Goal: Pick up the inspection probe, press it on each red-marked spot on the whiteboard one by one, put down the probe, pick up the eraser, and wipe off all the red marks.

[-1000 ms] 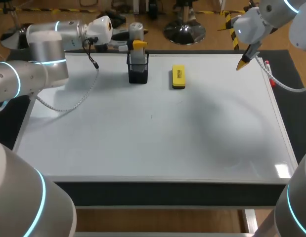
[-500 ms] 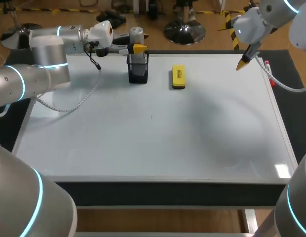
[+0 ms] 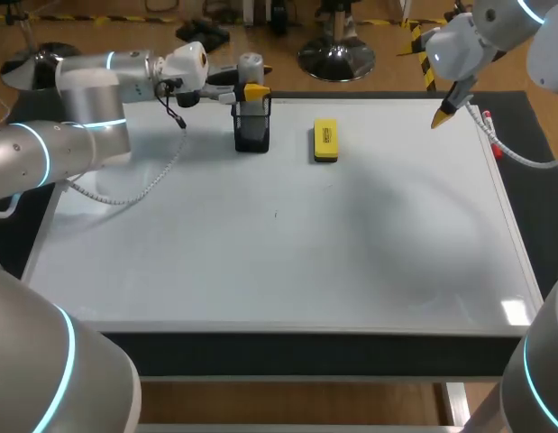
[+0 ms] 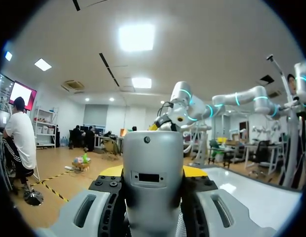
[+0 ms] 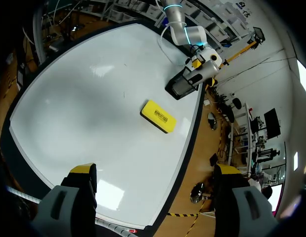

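Note:
The inspection probe (image 3: pixel 250 65), a grey cylinder, stands upright in the black holder (image 3: pixel 251 129) at the board's far edge. My left gripper (image 3: pixel 252 91) comes in from the side and is shut on it; in the left wrist view the probe (image 4: pixel 153 163) fills the space between the fingers of the left gripper (image 4: pixel 153 173). The yellow eraser (image 3: pixel 324 142) lies flat just right of the holder, also seen as the eraser (image 5: pixel 158 116) ahead of my right gripper (image 5: pixel 155 170). That right gripper (image 3: pixel 443 113) hangs open above the far right corner. No red marks show on the whiteboard (image 3: pixel 288 253).
A coiled cable (image 3: pixel 139 185) from my left arm droops over the board's far left part. A small dark speck (image 3: pixel 276 214) sits near the board's middle. A red-and-white object (image 3: pixel 495 144) lies along the right edge.
My left gripper has come down a little with the probe, toward the black holder. The right arm and the eraser have not moved.

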You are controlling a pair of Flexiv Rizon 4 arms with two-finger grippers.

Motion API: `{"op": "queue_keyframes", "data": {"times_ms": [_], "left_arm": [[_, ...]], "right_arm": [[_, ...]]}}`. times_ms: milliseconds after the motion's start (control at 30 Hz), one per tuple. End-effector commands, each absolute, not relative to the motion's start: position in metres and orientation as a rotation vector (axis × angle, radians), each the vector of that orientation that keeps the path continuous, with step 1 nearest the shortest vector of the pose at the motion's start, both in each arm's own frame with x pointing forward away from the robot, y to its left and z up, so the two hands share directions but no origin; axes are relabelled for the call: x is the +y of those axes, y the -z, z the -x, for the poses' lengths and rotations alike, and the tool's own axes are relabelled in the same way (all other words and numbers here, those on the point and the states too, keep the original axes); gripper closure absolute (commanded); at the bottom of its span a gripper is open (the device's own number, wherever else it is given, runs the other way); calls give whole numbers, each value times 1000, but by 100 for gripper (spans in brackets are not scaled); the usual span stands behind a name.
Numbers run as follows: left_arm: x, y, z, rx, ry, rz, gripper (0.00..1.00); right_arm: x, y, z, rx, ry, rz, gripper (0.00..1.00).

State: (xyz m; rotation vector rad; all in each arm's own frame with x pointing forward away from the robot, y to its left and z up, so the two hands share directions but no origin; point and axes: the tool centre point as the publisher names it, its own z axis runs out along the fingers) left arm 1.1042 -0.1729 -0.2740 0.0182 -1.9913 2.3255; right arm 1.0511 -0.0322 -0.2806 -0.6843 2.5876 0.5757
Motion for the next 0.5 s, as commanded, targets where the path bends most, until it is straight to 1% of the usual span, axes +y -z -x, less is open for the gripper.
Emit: {"op": "queue_keyframes", "data": {"times_ms": [33, 100, 133, 167, 200, 500], "left_arm": [[-174, 276, -1106, -1985, -2319, -15, 100], [-174, 276, -1105, -1982, -2318, -17, 100], [-174, 274, -1105, -1983, -2318, -22, 63], [-174, 272, -1104, -1983, -2323, -23, 20], [-173, 270, -1103, -1986, -2328, -16, 0], [-166, 255, -1101, -2058, -2292, 35, 0]], "right_arm": [[-32, 280, -1052, 2592, -570, 687, 0], [-32, 280, -1052, 2592, -570, 687, 0], [-32, 280, -1052, 2592, -570, 687, 0], [-32, 280, -1052, 2592, -570, 687, 0], [-32, 280, -1052, 2592, -570, 687, 0], [-32, 280, -1052, 2592, -570, 687, 0]]}}
